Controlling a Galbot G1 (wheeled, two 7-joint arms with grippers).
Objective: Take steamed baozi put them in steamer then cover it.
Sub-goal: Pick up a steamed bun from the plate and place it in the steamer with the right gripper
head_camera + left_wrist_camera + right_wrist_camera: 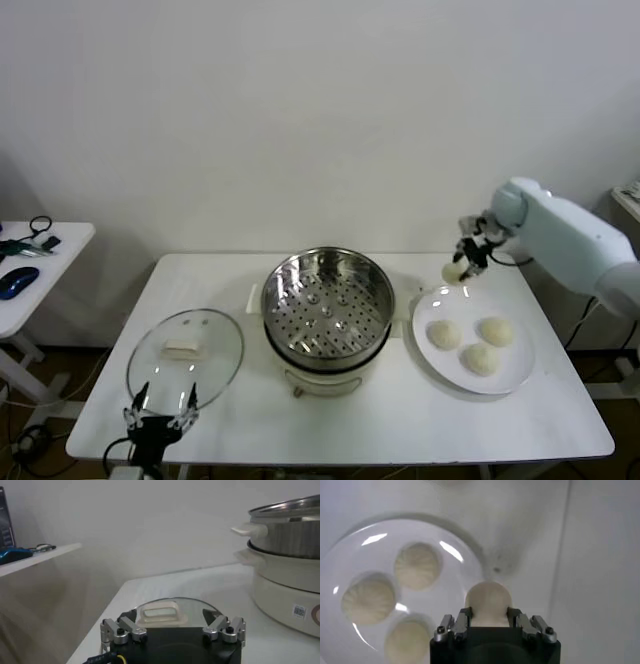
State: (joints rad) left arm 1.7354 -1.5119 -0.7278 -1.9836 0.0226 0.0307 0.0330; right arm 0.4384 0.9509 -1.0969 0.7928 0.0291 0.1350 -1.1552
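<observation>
Landmark: I take the round shiny stainless-steel steamer (327,310) with its perforated tray and white base as my reference; it stands uncovered at the middle of the white table (520,425).
Writing: I read nothing. The left wrist view shows a small square label (299,611) on the steamer's white base, too small to make out.
Right gripper: my right gripper (462,262) is clenched on one cream-white domed baozi (454,272), held in the air to the right of the steamer, over the far edge of the flat white plate (505,378).
Other baozi: three more cream-white buns (479,358) lie on that plate, right of the steamer, close together.
Left gripper: my left gripper (160,415) is released, fingers spread, at the table's near edge left of the steamer, just beside the round clear glass lid with the whitish handle (186,355).
Only in right wrist view: the pleated tops of the plated buns (417,566) and the jaws pressing both sides of the held baozi (488,601).
Only in left wrist view: the steamer's white side handle (246,529) and the lid's handle (160,613) seen from low down.
In both head and left wrist views: a second small white table (30,290), far left of the steamer, with a blue mouse (17,281) on it.
</observation>
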